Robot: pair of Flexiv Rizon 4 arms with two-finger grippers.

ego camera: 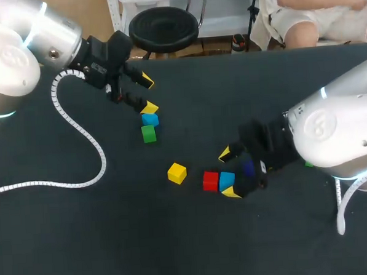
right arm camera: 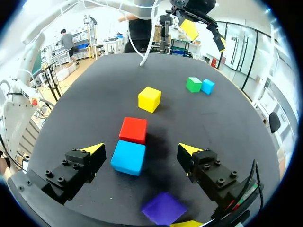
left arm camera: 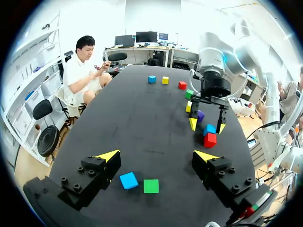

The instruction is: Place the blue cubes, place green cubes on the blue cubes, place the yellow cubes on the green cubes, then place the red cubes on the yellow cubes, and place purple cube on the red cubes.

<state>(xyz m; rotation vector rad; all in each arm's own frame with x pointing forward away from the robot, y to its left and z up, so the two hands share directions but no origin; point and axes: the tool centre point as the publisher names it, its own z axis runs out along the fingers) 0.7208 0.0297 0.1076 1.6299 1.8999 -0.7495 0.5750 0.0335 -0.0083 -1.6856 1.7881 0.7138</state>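
Note:
My left gripper (ego camera: 148, 94) (left arm camera: 156, 156) hangs open over the table's far left part, with a blue cube (ego camera: 150, 119) (left arm camera: 129, 180) and a green cube (ego camera: 148, 134) (left arm camera: 151, 186) side by side just below its fingers, untouched. My right gripper (ego camera: 228, 173) (right arm camera: 141, 150) is open around a second blue cube (ego camera: 226, 181) (right arm camera: 128, 157), which lies between the fingers without contact. A red cube (ego camera: 210, 180) (right arm camera: 133, 129) touches that blue cube. A yellow cube (ego camera: 177, 173) (right arm camera: 149, 99) sits further ahead. A purple cube (right arm camera: 164, 208) (left arm camera: 200, 115) lies under the right wrist.
Behind the right gripper lie a yellow cube (left arm camera: 189, 107) and a green cube (left arm camera: 189, 94). Far beyond it, a blue cube (left arm camera: 152, 79), a yellow cube (left arm camera: 165, 80) and a red cube (left arm camera: 182, 85) stand in a row. The left arm's white cable (ego camera: 78, 127) loops over the table.

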